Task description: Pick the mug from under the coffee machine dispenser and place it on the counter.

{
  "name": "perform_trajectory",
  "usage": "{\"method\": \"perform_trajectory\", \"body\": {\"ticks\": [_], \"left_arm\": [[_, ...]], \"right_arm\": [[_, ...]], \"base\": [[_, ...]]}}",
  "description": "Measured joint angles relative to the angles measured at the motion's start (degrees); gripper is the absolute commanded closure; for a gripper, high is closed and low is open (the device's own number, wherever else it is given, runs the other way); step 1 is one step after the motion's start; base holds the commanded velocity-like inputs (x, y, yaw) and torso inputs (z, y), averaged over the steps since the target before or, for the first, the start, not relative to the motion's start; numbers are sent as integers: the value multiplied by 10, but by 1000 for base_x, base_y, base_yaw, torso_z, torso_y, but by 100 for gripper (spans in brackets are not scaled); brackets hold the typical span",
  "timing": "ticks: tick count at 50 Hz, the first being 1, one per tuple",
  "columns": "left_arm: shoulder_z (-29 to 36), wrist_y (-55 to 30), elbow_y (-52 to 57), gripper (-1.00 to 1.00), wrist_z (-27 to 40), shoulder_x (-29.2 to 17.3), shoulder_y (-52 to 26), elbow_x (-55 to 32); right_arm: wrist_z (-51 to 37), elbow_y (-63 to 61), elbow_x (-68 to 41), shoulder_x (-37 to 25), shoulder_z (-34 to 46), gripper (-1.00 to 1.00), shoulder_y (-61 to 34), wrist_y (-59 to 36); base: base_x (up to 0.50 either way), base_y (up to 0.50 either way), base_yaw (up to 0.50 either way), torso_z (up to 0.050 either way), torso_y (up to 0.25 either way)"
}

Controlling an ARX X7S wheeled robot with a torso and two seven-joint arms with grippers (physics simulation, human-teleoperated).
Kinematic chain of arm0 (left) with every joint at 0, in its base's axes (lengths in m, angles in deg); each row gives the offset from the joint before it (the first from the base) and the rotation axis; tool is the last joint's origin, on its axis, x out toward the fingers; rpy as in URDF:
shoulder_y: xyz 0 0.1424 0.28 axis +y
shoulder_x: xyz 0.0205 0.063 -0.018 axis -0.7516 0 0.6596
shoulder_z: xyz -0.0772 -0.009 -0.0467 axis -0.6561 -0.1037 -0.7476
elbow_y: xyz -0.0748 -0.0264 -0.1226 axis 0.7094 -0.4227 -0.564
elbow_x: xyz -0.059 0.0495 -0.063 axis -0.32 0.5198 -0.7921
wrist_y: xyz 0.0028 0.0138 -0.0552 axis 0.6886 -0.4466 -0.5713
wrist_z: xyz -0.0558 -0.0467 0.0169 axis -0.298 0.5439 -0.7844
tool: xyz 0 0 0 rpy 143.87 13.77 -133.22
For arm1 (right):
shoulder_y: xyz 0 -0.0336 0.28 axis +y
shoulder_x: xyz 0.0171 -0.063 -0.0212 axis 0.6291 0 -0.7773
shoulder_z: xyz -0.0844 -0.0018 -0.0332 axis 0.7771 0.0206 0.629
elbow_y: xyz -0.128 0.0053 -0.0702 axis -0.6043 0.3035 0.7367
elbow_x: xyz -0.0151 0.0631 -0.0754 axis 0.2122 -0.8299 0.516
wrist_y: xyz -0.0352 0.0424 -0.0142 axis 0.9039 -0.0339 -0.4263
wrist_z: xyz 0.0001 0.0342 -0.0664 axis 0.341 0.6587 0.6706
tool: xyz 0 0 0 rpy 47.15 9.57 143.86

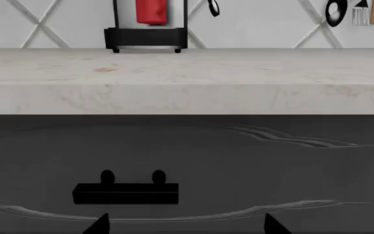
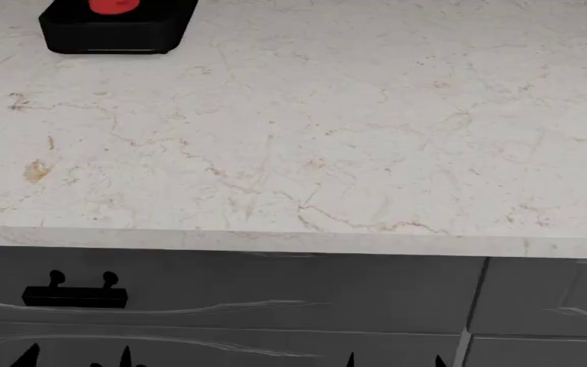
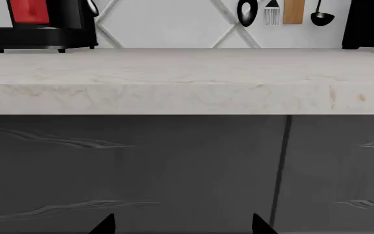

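Note:
The red mug (image 1: 151,11) stands in the open bay of the black coffee machine (image 1: 145,38) at the back of the cream marble counter (image 1: 187,73). In the head view the mug (image 2: 115,6) and the machine's drip tray base (image 2: 115,30) sit at the far left of the counter (image 2: 304,138). In the right wrist view the mug (image 3: 29,11) is inside the machine (image 3: 41,35). My left gripper (image 1: 185,225) and right gripper (image 3: 181,225) are both open and empty, low in front of the dark drawer fronts, below counter level and far from the mug.
A black drawer handle (image 1: 125,191) is in front of the left gripper; it also shows in the head view (image 2: 74,294). Utensils (image 3: 271,12) hang on the white tiled wall. A vertical seam (image 3: 281,165) splits the drawer fronts. A black object (image 3: 369,24) stands at the far right of the counter.

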Motion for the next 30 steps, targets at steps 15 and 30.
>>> {"method": "perform_trajectory", "body": {"ticks": [15,30], "left_arm": [[19,-1,2,-100,20,-15,-2,-16],[35,3,3,-100,40,-31,0,-33]], "right_arm": [[-20,-7,-10,-16,19,-100,0,-8],[-46,-17,-18,-33,37,-100,9,-12]], "base": [[0,0,0,0,0],[-479,110,0,0,0]]}}
